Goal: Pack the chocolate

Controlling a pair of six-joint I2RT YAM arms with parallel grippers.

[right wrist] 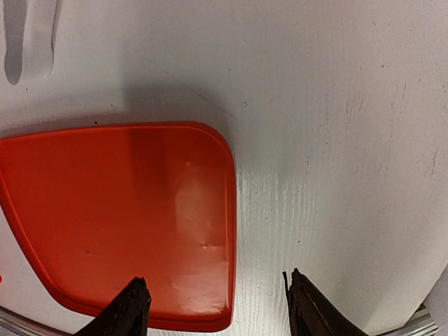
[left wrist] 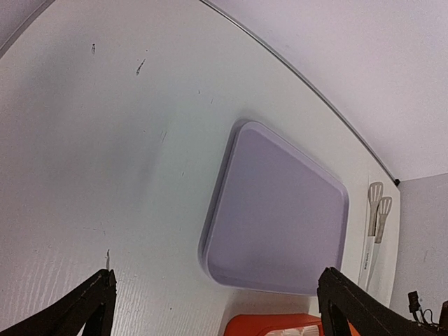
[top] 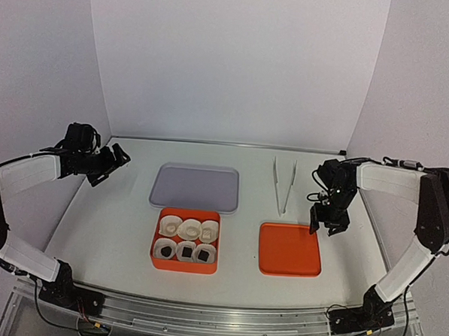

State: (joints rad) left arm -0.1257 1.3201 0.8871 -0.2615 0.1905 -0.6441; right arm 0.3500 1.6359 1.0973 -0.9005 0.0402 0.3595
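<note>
The chocolate sits in white paper cups inside an orange box [top: 156, 264]. Three cream pieces [top: 190, 229] fill the back row and three dark pieces [top: 185, 251] the front row. My right gripper [top: 328, 222] hangs open over the right edge of a flat orange lid [top: 289, 249]. In the right wrist view one finger [right wrist: 133, 311] is over the lid [right wrist: 119, 210] and the other over bare table, the right gripper [right wrist: 218, 308] holding nothing. My left gripper [top: 116, 158] is raised at the far left, wide open and empty, also the left gripper [left wrist: 217, 308] in its wrist view.
A shallow purple tray [top: 196, 187] lies behind the box, seen also as the purple tray [left wrist: 280, 210] in the left wrist view. White tongs [top: 284, 182] lie behind the lid. White walls close in the table on three sides.
</note>
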